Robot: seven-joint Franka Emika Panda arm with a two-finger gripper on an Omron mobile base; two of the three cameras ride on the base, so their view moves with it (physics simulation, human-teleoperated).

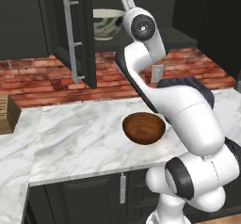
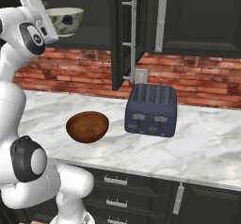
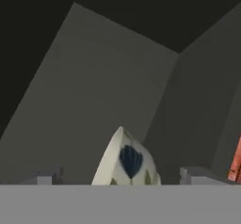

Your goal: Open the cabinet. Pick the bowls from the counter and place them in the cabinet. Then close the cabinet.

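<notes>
Inside the open cabinet (image 1: 75,35), cream-white bowl (image 3: 127,164) beyond spread gripper (image 3: 122,176) fingers.

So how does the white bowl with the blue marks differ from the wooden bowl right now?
The white bowl is cream with dark blue marks; the wooden bowl is plain reddish-brown. The white bowl sits up inside the open cabinet, while the wooden bowl is down on the counter, left of the toaster. In the hand view the open gripper has the white bowl beyond its fingertips; the wooden bowl stands apart. Both are round, upright and similar in size.
</notes>
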